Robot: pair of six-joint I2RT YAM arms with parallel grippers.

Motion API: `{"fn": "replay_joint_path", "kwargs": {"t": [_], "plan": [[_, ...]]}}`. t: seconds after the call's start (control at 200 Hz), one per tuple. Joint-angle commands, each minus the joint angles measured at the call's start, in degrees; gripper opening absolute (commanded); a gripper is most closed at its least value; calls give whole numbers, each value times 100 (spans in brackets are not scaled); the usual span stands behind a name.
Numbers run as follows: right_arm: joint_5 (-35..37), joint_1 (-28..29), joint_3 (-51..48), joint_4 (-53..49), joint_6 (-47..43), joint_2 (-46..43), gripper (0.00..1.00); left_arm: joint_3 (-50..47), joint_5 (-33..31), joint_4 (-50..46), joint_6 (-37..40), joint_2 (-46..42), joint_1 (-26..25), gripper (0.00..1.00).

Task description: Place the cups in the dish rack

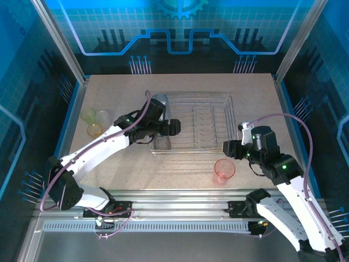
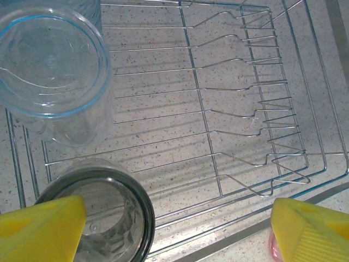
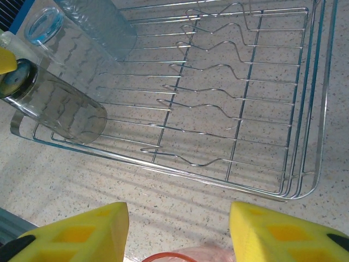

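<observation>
Top: the left gripper (image 1: 172, 127) hangs over the rack's (image 1: 210, 117) 9 o'clock end. The pink cup (image 1: 224, 171) sits at the rack's 5 o'clock, by the right gripper (image 1: 228, 147).
Left wrist: fingers (image 2: 43, 229) wide apart, holding nothing. The grey cup (image 2: 109, 218) is at 7 o'clock.
Right wrist: fingers (image 3: 82, 234) wide apart, with the pink cup's rim between them at 6 o'clock.

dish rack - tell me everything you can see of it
The dish rack is a rectangular frame of thin silver wire, with raised wire sides and rows of bent tines across its floor. It lies flat on the speckled table, near the middle. Three cups sit in its left end: a pale blue cup, a clear cup and a smoky grey cup. The open left gripper hovers over that end.
</observation>
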Motion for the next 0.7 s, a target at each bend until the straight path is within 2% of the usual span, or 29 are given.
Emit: {"fn": "replay_joint_path", "kwargs": {"t": [0.0, 0.185, 0.435, 0.695], "plan": [[-162, -56, 33, 27, 10, 58, 53, 43, 136, -168, 44, -322, 21, 89], [-428, -62, 106, -123, 83, 73, 53, 231, 48, -304, 191, -572, 24, 89], [-892, 15, 578, -1011, 201, 493, 54, 38, 213, 66, 319, -1096, 21, 92], [-676, 492, 811, -1674, 646, 571, 54, -537, 432, 682, 542, -1654, 22, 97]]}}
